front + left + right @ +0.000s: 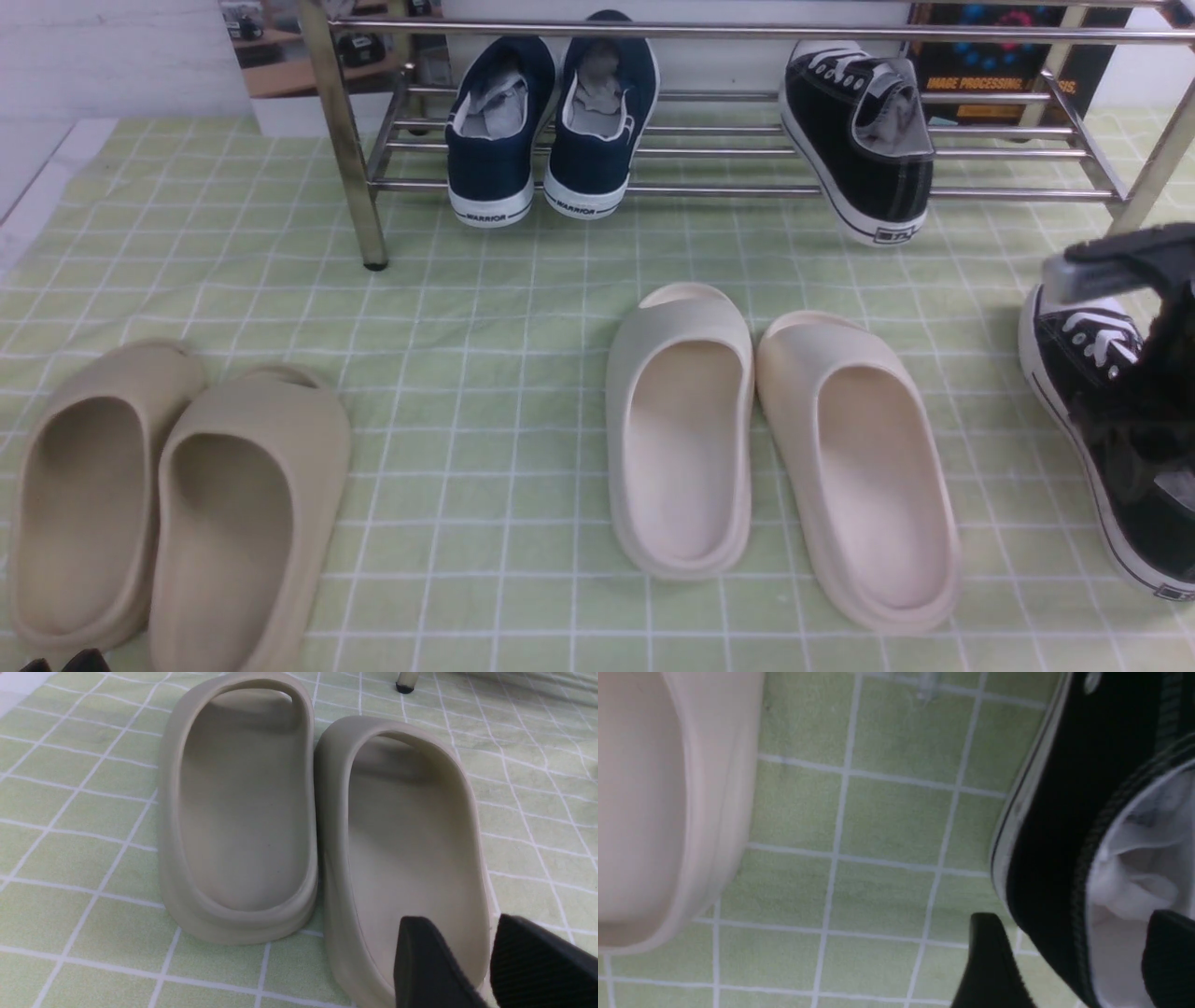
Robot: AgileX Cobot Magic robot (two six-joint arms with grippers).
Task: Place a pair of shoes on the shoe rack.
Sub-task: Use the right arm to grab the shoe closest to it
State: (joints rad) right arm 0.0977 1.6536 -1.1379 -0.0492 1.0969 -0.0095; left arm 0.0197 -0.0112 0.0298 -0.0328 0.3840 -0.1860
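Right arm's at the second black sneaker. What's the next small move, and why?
Probably close the right gripper: its jaws stand open astride the side wall of the black sneaker, one finger outside, one inside the opening. The other sneaker already rests on the shoe rack.

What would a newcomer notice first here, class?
A shiny silver metal shoe rack at the back holds two navy canvas sneakers and one black canvas sneaker with white laces. Its black twin stands on the green checked cloth at right, the right gripper straddling its side wall. Beige foam slides and cream ones lie in front.
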